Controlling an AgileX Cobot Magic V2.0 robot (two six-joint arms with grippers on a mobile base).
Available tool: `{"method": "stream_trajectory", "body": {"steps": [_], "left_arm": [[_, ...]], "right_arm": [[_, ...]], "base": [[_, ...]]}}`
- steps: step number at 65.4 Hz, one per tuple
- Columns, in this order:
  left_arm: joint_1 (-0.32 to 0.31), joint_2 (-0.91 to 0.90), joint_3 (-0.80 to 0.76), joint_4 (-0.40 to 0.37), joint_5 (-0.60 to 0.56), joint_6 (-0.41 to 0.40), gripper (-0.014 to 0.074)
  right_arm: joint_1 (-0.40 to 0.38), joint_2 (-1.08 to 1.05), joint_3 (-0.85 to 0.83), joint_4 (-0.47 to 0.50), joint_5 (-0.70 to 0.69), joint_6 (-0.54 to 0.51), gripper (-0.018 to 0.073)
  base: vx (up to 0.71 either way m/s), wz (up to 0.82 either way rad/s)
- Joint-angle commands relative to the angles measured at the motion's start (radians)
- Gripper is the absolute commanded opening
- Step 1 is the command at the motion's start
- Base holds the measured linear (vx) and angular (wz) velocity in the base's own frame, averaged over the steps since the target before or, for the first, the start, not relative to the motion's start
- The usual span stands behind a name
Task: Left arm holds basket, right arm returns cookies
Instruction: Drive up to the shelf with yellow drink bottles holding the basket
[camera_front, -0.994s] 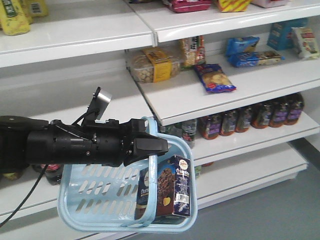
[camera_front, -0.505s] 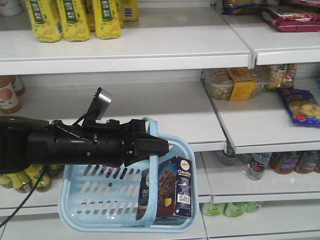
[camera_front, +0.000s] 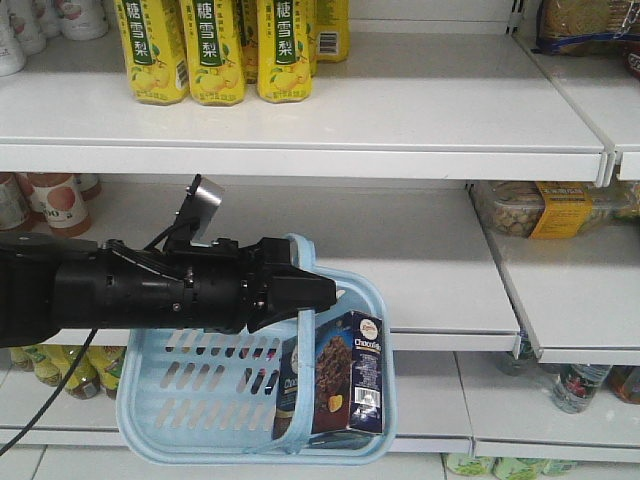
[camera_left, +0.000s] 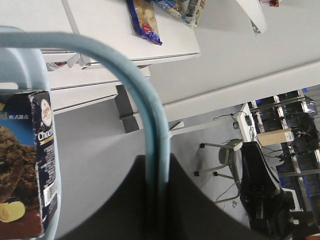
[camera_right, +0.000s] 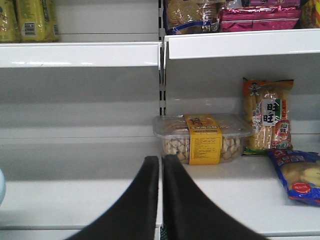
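- Your left gripper (camera_front: 300, 292) is clenched on the hoop handle (camera_front: 312, 335) of the basket (camera_front: 190, 400), which hangs in front of the shelf (camera_front: 400, 110).
- The left wrist view confirms it: the handle (camera_left: 145, 110) runs straight into the closed dark jaws.
- The cookies (camera_front: 347, 385) stand upright in the basket's right-hand end, long axis vertical, leaning against the side wall just below and to the right of the left gripper.
- The box top rises to about rim height, just beside the handle, so the hoop crowds the way in from above.
- Your right gripper (camera_right: 160, 160) is closed on nothing, its two fingers pressed flat together, and it points at the shelf holding a nut tub (camera_right: 202, 137).
- It does not show in the front view, so you cannot place it exactly.
- A pale blue sliver at the left edge of the right wrist view is probably the basket, which puts the cookies to the left of and below the right gripper.
- The left arm is nearer the box but is busy carrying, so the pick falls to the right.
- Judged from this, you must first spread the right fingers, then swing left and down onto the upright box.
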Motion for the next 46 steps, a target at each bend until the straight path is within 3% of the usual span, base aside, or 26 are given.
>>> {"method": "stream_trajectory", "body": {"steps": [1,46], "left_arm": [[-0.003,-0.051,-0.029,-0.102,0.058,0.01,-0.0003],[-0.003,-0.051,-0.029,-0.102,0.058,0.01,-0.0003]], "right_arm": [[-0.005,-0.013,0.018,-0.007,-0.075,-0.003,-0.0006],[-0.005,-0.013,0.018,-0.007,-0.075,-0.003,-0.0006]], "base": [[0.13,0.02],[0.09,0.02]]}}
